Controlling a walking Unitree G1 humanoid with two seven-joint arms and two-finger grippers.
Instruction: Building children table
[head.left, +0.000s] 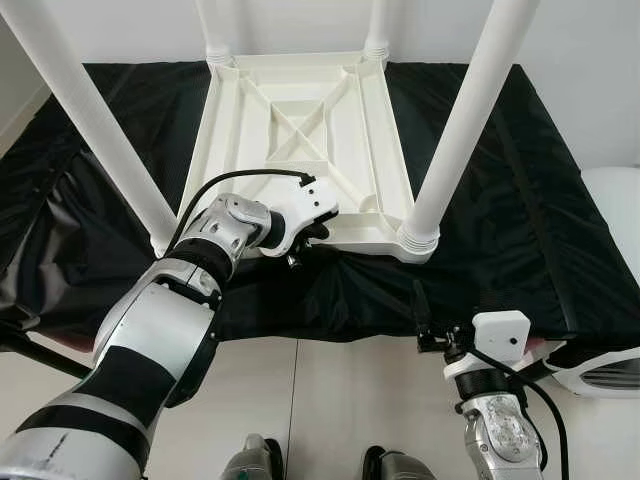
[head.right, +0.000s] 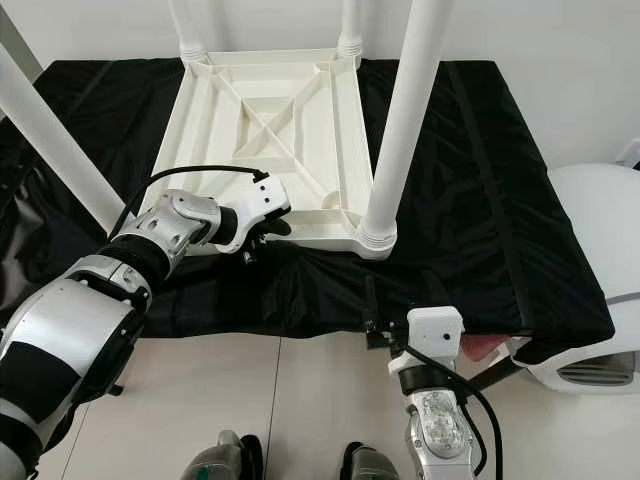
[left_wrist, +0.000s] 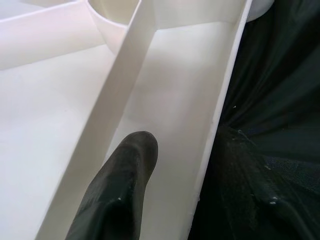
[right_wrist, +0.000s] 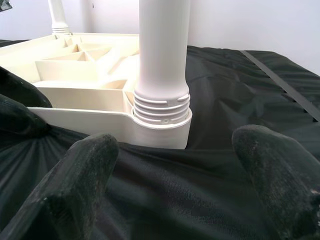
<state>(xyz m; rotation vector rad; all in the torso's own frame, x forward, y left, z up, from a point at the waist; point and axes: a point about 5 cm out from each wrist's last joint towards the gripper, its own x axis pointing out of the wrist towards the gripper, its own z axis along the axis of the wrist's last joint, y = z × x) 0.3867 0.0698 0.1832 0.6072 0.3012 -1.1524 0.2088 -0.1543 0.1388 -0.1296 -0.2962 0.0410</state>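
A white plastic children's table (head.left: 300, 110) lies upside down on a black cloth (head.left: 520, 200). Its four white legs stand up from the corners, and the near right leg (head.left: 465, 120) sits in a threaded socket (right_wrist: 162, 112). My left gripper (head.left: 305, 245) is at the table's near rim. One black finger (left_wrist: 125, 180) lies inside the rim channel with a gap to the rim wall, and the other is lost in the dark cloth outside. My right gripper (right_wrist: 190, 170) hangs open, low in front of the cloth's front edge, facing the near right leg.
A white rounded appliance (head.left: 610, 210) stands against the cloth-covered surface on the right. The near left leg (head.left: 90, 120) slants across above my left arm. Pale floor tiles and my feet (head.left: 260, 462) lie below the front edge.
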